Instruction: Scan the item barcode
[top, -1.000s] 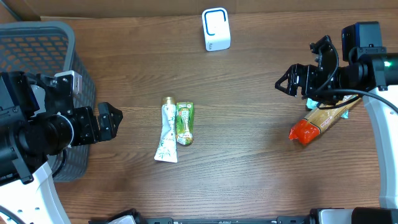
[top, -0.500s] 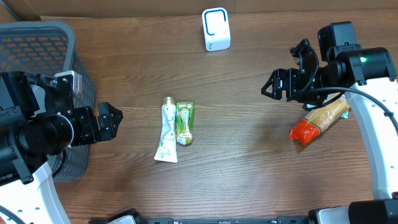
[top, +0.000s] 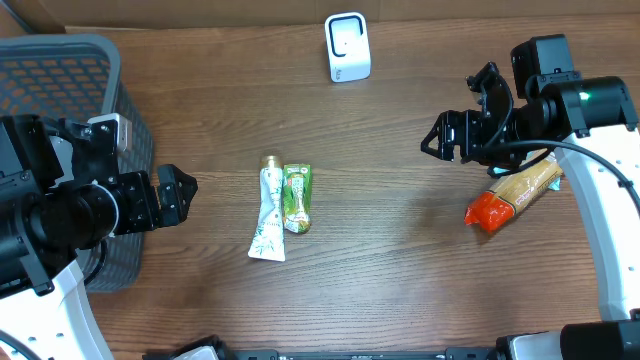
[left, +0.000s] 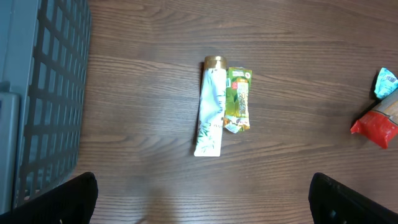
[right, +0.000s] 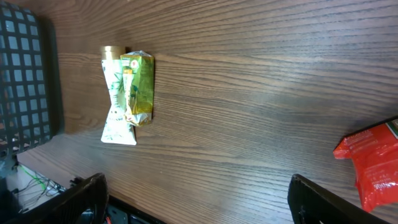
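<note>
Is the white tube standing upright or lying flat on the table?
Lying flat: the white tube shows its whole length from overhead, with the green packet right beside it.

I am holding my left hand (top: 178, 196) wide open and empty at the left; my right hand (top: 446, 138) is hovering open, empty, far right.

**Change over one second, overhead view.** The right arm (top: 585, 100) swings toward 9 o'clock, carrying the right gripper (top: 436, 138) leftward across the worktop (top: 400, 270) and farther from the red-ended packet (top: 508, 193). The gripper, earlier already up and left of the packet's tan upper end, now stands at the packet's 10 o'clock. Less of that tan end lies uncovered than before. The whole shift falls within the first half of the second.
</note>
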